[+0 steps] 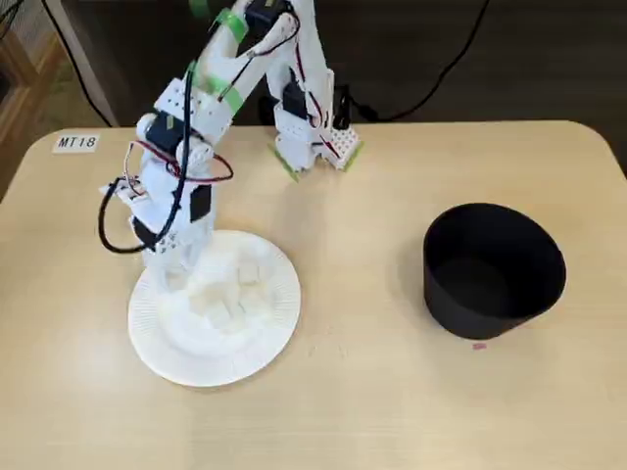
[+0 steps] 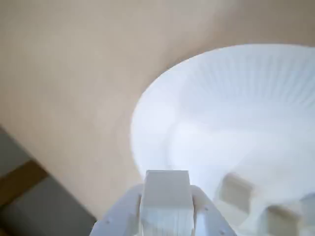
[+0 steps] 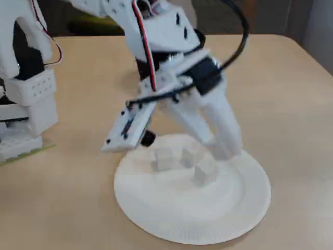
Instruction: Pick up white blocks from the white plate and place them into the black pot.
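Observation:
The white plate (image 1: pixel 211 372) lies on the left of the wooden table. Several white blocks (image 1: pixel 227 312) rest on it; they also show in a fixed view (image 3: pixel 164 158) and in the wrist view (image 2: pixel 235 192). My gripper (image 1: pixel 174 264) hangs over the plate's upper left part. In the wrist view my gripper (image 2: pixel 166 196) is shut on a white block (image 2: pixel 166 209), held between the two fingers above the plate (image 2: pixel 236 78). A fixed view shows the gripper (image 3: pixel 226 150) just over the plate (image 3: pixel 182 224). The black pot (image 1: pixel 490 294) stands far to the right, apart from the arm.
The arm's base (image 1: pixel 313 137) stands at the table's back middle, with cables behind it. A label reading MT18 (image 1: pixel 76 142) is stuck at the back left corner. A small pink speck (image 1: pixel 478 345) lies in front of the pot. Bare table lies between plate and pot.

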{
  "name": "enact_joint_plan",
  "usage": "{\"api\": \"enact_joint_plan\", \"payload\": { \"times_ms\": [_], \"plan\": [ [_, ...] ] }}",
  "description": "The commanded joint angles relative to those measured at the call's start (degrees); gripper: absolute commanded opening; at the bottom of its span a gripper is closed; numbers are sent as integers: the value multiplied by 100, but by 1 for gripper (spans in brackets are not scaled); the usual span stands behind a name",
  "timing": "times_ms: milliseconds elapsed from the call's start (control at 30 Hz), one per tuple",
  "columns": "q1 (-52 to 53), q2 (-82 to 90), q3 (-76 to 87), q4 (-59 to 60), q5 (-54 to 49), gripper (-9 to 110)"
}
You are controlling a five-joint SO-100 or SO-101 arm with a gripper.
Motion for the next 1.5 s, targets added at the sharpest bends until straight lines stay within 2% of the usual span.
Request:
{"api": "enact_joint_plan", "payload": {
  "times_ms": [0,233,600,800,933,1267,1367,1467],
  "plan": [
    [-343,1116,-26,-712,264,-2],
    [-1494,2224,-79,-1714,-70,-2],
    [-5555,3050,571,-1802,-1151,-2],
    [-6908,2760,1731,-1951,-1626,-2],
    [-7269,2575,2268,-1960,-1723,-2],
    [-7181,2637,3305,-2083,-1679,-2],
    [-7146,2637,3384,-2065,-1828,20],
    [-7102,2681,3384,-2013,-1969,27]
  ]
}}
